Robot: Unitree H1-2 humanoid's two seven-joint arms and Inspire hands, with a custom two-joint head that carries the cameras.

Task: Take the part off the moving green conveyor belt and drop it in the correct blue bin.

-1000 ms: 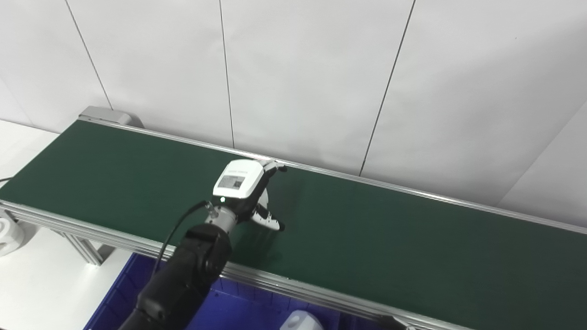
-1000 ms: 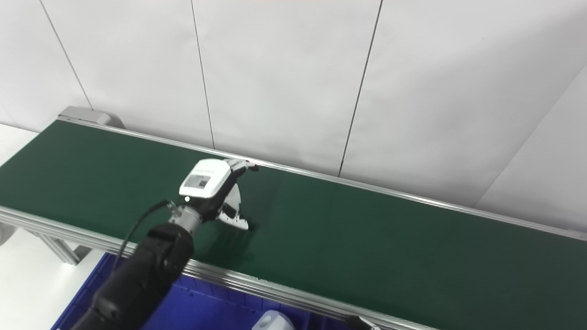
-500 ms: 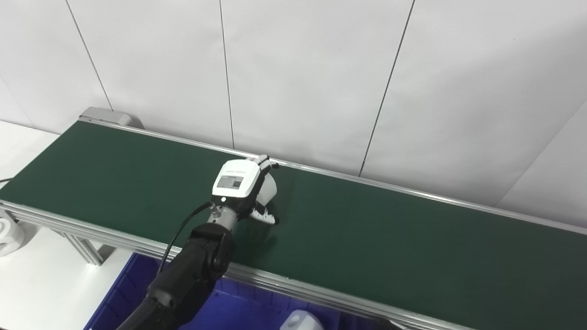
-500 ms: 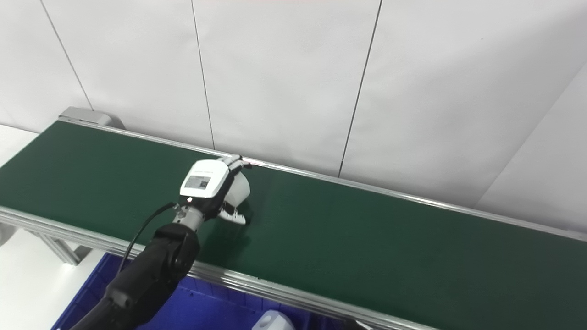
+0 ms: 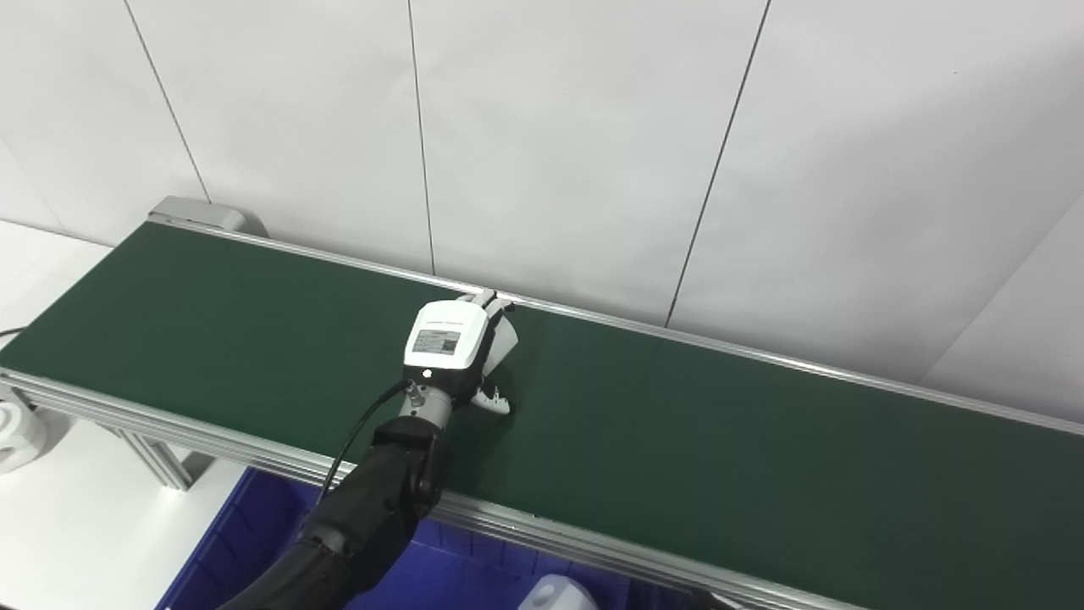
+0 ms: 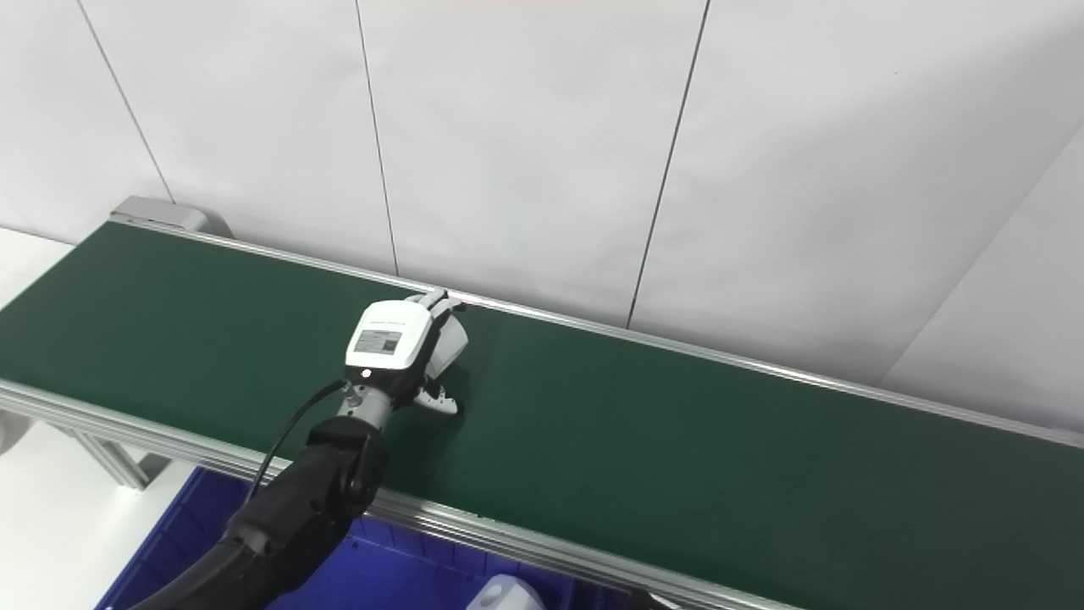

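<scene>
Fingers of your left hand are curled round a white part on the green belt, near its far rail. Most of the part hides behind the hand, so you cannot tell its long axis or which way it points. It looks like light, stiff, smooth plastic, likely slippery; take it across the body, not by an edge. The blue bin sits below the near rail. Only a bit of your right hand is in view, at the bottom edge.

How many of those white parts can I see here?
2. One white part is on the green belt, enclosed by the left hand. Another white part sits in the blue bin below. More may be hidden off-frame.
</scene>
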